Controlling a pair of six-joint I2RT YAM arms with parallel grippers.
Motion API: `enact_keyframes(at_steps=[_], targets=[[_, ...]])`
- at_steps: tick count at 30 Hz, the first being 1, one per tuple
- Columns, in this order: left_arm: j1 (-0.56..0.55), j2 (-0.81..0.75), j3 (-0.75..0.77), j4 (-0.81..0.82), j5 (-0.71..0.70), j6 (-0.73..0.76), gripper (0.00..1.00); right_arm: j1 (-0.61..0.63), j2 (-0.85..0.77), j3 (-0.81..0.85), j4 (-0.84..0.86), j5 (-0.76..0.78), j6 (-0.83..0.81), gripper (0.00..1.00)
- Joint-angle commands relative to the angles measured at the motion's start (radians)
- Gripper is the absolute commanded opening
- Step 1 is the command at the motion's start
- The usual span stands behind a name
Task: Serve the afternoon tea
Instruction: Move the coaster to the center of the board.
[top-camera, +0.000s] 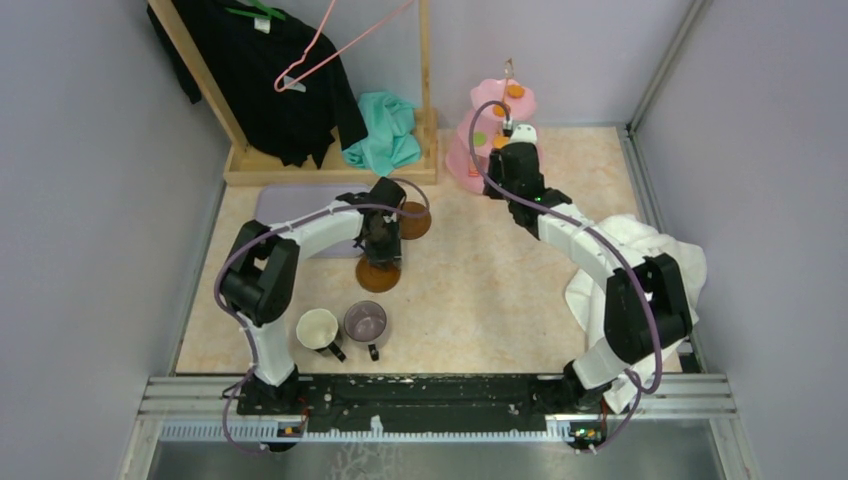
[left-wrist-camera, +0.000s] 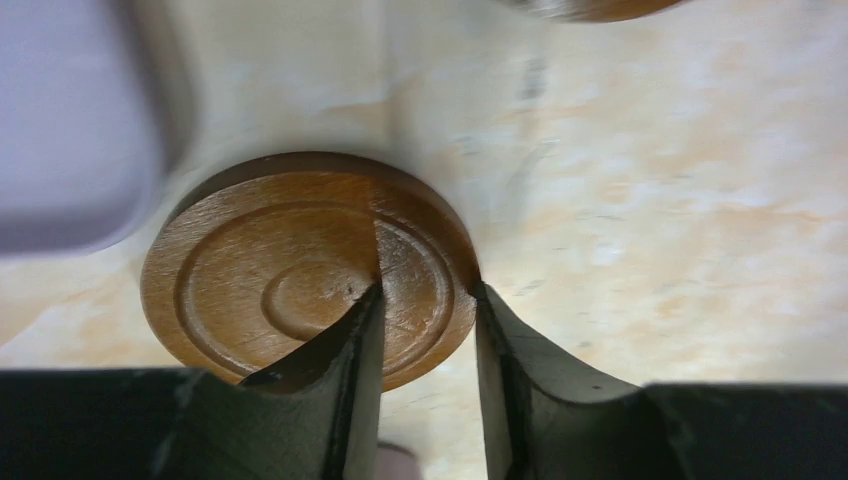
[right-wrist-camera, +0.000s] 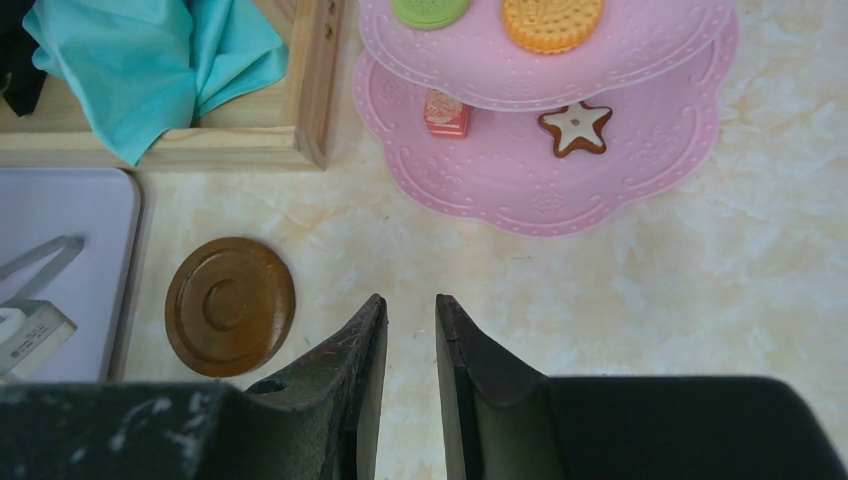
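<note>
My left gripper (top-camera: 380, 248) is open low over a brown round coaster (top-camera: 378, 275). In the left wrist view (left-wrist-camera: 425, 290) one finger lies over the coaster (left-wrist-camera: 290, 270) and the other sits just outside its right rim. A second coaster (top-camera: 413, 220) lies behind it and also shows in the right wrist view (right-wrist-camera: 230, 305). My right gripper (top-camera: 508, 135) is slightly open and empty (right-wrist-camera: 410, 300), held high in front of the pink three-tier stand (right-wrist-camera: 640, 150). The stand carries a green round (right-wrist-camera: 430, 10), an orange cookie (right-wrist-camera: 552, 22) and a star cookie (right-wrist-camera: 575, 128). The cream mug (top-camera: 318, 328) and the purple mug (top-camera: 365, 322) stand near the front.
A lilac tray (top-camera: 290, 205) lies left of the coasters. A wooden clothes rack (top-camera: 330, 160) with a black garment and a teal cloth (top-camera: 385, 135) stands at the back. A white towel (top-camera: 640, 260) lies under my right arm. A small pink carton (right-wrist-camera: 447, 112) sits on the stand's bottom tier.
</note>
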Motion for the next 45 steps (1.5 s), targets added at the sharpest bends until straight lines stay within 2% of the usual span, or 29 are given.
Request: enact_keyframes(at_steps=[1, 13, 28, 35, 38, 45], targets=[[-0.051, 0.075, 0.050, 0.161, 0.148, 0.002, 0.08, -0.009, -0.060, 0.001, 0.027, 0.049, 0.001, 0.25], [-0.142, 0.206, 0.226, 0.146, 0.185, 0.048, 0.08, -0.064, -0.114, -0.048, 0.040, 0.108, 0.020, 0.25], [-0.167, 0.376, 0.403, 0.161, 0.214, 0.068, 0.08, -0.128, -0.174, -0.107, 0.072, 0.149, 0.037, 0.25], [-0.172, 0.454, 0.538, 0.158, 0.207, 0.078, 0.08, -0.132, -0.200, -0.141, 0.110, 0.179, 0.035, 0.24], [-0.170, 0.494, 0.611, 0.136, 0.185, 0.079, 0.08, -0.134, -0.217, -0.165, 0.145, 0.182, 0.037, 0.21], [-0.145, 0.562, 0.686, 0.142, 0.170, 0.067, 0.08, -0.133, -0.254, -0.235, 0.251, 0.198, 0.088, 0.03]])
